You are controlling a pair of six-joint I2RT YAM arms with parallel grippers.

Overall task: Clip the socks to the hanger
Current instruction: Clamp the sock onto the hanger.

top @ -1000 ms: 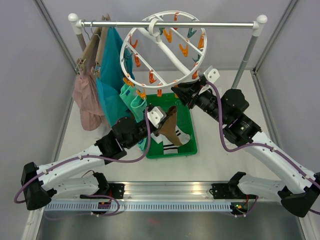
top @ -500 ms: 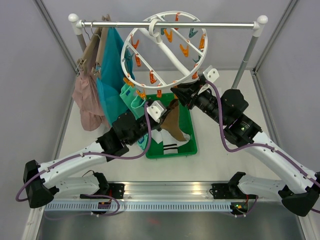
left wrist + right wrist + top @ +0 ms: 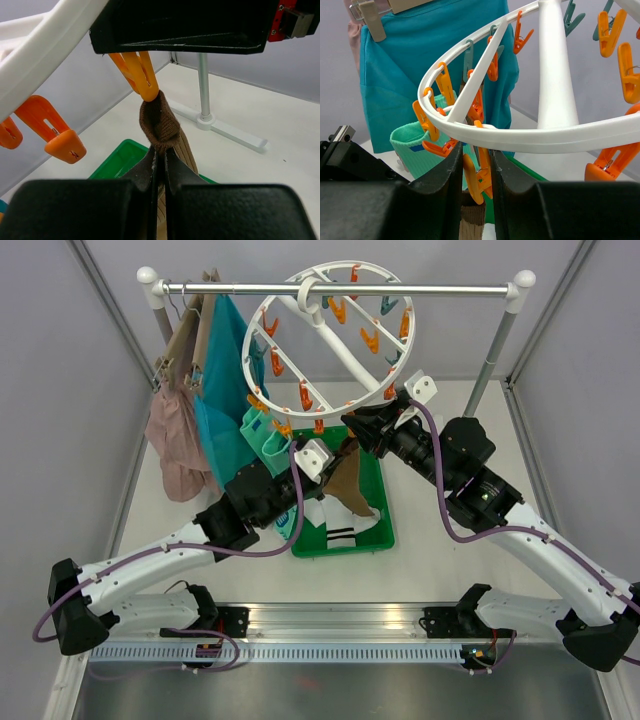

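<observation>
The hanger [image 3: 262, 318], a white ring with orange and teal pegs, hangs from the rail. My left gripper [image 3: 160, 156] is shut on the cuff of a brown sock [image 3: 159, 122], held up so its top meets the tip of an orange peg [image 3: 137, 75]. In the top view this sock [image 3: 347, 483] dangles over the basket below my left gripper [image 3: 337, 454]. My right gripper [image 3: 475, 170] is shut on that orange peg [image 3: 479, 182] under the ring [image 3: 535, 137], the brown sock [image 3: 472, 222] just beneath. A mint sock [image 3: 268, 443] hangs clipped at the ring's lower left.
A green basket [image 3: 385, 525] under the hanger holds a white sock with black stripes [image 3: 345, 532]. A teal garment [image 3: 222, 400] and a pink-beige garment [image 3: 175, 440] hang on tan hangers at the rail's left end. The rail's right post [image 3: 495, 350] stands behind my right arm.
My left gripper has lifted the brown sock up and slightly right toward the peg. The hanger ring has tilted a little. The right arm has hardly moved.
</observation>
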